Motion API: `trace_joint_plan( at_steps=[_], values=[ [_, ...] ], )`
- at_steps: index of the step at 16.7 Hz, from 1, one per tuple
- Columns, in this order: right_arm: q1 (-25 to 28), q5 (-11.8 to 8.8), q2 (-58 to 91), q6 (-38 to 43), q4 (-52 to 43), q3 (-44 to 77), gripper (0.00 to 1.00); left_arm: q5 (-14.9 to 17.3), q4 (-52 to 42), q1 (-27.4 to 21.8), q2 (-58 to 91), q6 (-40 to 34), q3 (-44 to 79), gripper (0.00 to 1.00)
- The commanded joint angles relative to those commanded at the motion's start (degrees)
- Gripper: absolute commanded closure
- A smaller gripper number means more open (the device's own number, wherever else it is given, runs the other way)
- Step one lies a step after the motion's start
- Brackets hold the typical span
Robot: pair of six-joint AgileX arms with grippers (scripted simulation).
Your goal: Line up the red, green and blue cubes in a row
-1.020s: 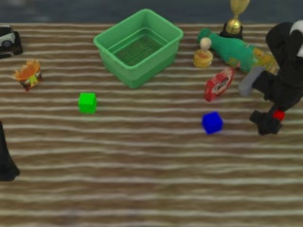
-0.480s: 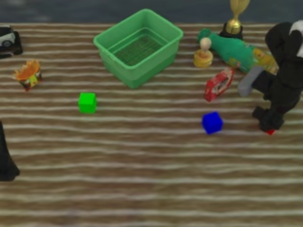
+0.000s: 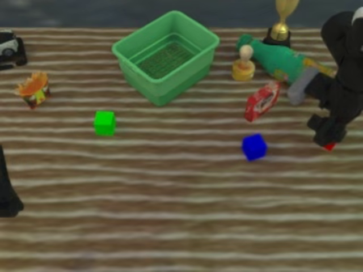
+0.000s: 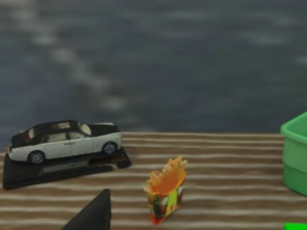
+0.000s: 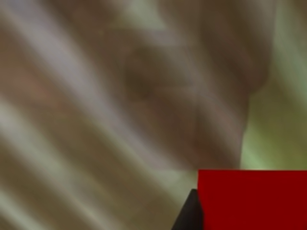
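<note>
None of the row is built yet, judging by how the three cubes lie. The right gripper [image 3: 328,140], at the right edge of the table, is down over the red cube [image 3: 329,146], of which only a sliver shows under the fingers in the top view; the right wrist view fills one corner with its red face and a dark finger edge against it, so the gripper looks pinched on it, though whether the cube is lifted or on the table I cannot tell. The blue cube [image 3: 254,147] sits loose in the right half, well apart from the green cube [image 3: 105,122] on the left. So all three placements seem to remain. The left gripper [image 3: 8,198] is parked at the table's left edge; I cannot tell its finger state. Clutter crowds the far side: a green basket [image 3: 165,55], a red printed packet [image 3: 261,101] near the blue cube, a green bottle [image 3: 281,61], a trophy [image 3: 282,22], a small wooden stamp [image 3: 244,64], a fries carton [image 3: 34,89] and a model car [image 4: 64,139]. The near half looks open for the row.
</note>
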Motion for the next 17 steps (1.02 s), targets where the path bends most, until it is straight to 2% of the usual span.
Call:
trace_joint_plan(
  at_steps=[4,10,13,17],
  values=[
    [0.21,-0.01,-2.90,0.03,-6.80,3.90,1.00,0.00,0.00,0.00,0.00,0.00,0.00,0.00],
    [0.72,-0.01,-2.34,0.05,-7.57,4.87,1.00,0.00,0.00,0.00,0.00,0.00,0.00,0.00],
    [6.00,0.03,1.49,0.09,-10.88,10.63,1.00,0.00,0.00,0.00,0.00,0.00,0.00,0.00],
    [17.73,0.03,9.68,0.74,-18.27,26.20,1.00,0.00,0.00,0.00,0.00,0.00,0.00,0.00]
  ],
)
